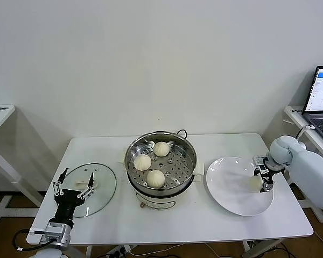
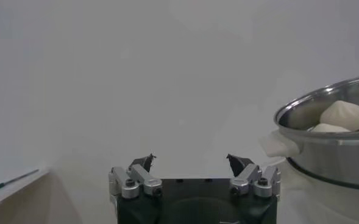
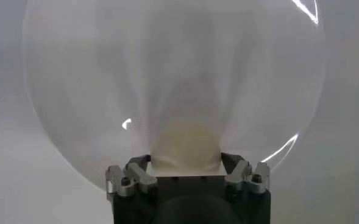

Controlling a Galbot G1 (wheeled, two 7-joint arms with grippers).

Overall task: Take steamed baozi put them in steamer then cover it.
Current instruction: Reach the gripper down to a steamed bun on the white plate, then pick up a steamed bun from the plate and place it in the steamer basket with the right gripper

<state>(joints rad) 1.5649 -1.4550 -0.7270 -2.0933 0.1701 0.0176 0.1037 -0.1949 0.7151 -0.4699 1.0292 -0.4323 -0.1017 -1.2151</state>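
In the head view, the steamer [image 1: 160, 167] stands at the middle of the white desk [image 1: 177, 223] with three steamed baozi [image 1: 155, 178] lying apart on its perforated tray: one toward the back, one to the robot's left and one at the front. The cover [image 1: 91, 188] lies flat on the desk to the robot's left of the steamer, its white handle up. The left end effector [image 1: 74, 188] sits over the near edge of that cover with its fingers spread wide. To the robot's right of the steamer, a white plate [image 1: 231, 185] rests on the desk, and the right end effector [image 1: 262, 181] reaches down over the plate's right side, with the fourth baozi [image 1: 255, 182] between its open fingers. A laptop [image 1: 322, 98] stands open on a side table at the far right. In the left wrist view, the left end effector [image 2: 191, 164] shows its two fingertips well apart with nothing between them; the steamer [image 2: 334, 140] is off to one side with two buns [image 2: 344, 114] visible above its rim. In the right wrist view, the right end effector [image 3: 185, 165] has its open fingers on both sides of the cream baozi [image 3: 185, 149], with the round plate [image 3: 167, 73] spreading out behind it.
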